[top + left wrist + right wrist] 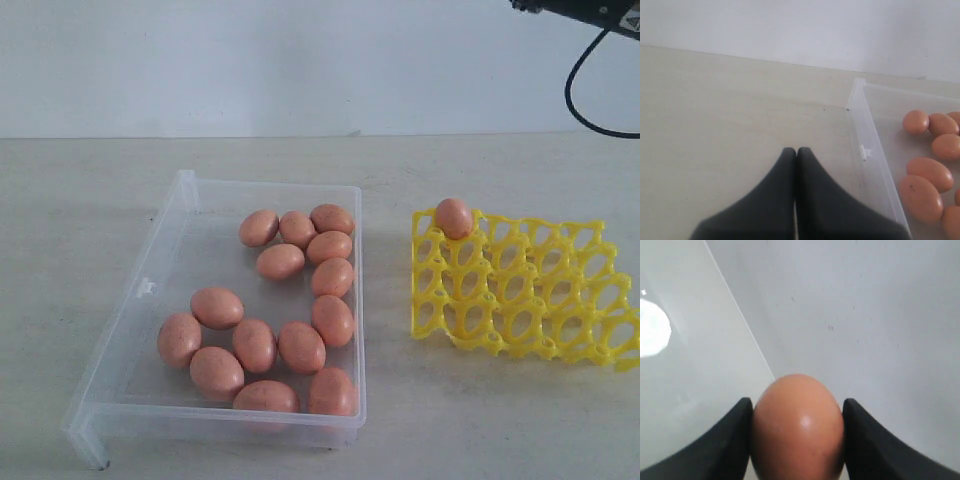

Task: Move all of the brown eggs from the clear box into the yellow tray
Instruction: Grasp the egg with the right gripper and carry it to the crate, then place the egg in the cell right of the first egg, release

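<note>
Brown egg (799,420), lower centre of frame, clamped by right gripper (797,452) — fragile, smooth, light; hold its sides gently — left gripper (796,152) fingers together.

The left gripper (796,150) has its jaws pressed fully together. The right gripper (797,402) clamps a brown egg (799,435) between its jaws.

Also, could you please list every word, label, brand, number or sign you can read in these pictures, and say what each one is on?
None: no text, number or sign can be read in any view.
The clear box, the yellow tray and the brown eggs show no print; the eggs carry only faint specks.
The small tab on the box wall is too small to show any marking.
</note>
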### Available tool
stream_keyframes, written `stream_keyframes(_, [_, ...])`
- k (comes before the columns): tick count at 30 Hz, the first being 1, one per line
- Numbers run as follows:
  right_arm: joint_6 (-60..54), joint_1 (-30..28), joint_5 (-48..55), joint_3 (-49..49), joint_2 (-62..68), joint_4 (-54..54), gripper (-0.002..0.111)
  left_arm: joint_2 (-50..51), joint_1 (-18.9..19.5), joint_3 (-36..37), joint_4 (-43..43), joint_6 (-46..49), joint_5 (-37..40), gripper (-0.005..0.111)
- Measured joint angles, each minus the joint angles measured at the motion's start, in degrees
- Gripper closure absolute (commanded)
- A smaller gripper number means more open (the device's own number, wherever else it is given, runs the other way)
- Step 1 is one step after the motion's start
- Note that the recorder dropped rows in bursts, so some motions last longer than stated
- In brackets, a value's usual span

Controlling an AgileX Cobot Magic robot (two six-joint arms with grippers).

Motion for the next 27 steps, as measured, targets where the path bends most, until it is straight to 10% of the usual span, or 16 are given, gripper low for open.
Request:
stream_keyframes(7, [4.07, -8.61, -0.57, 2.96, 13.38, -5.10, 0.109, 0.00, 0.00, 0.00, 0.00, 0.00, 0.00, 0.111])
stream_keyframes(12, [1.95, -8.77, 1.40, 2.96, 13.74, -24.01, 0.109, 0.00, 0.00, 0.00, 0.00, 0.00, 0.00, 0.111])
stream_keyframes(27, [-0.38, -8.77, 16.90, 2.96, 13.74, -29.82, 0.109, 0.00, 0.00, 0.00, 0.00, 0.00, 0.00, 0.111])
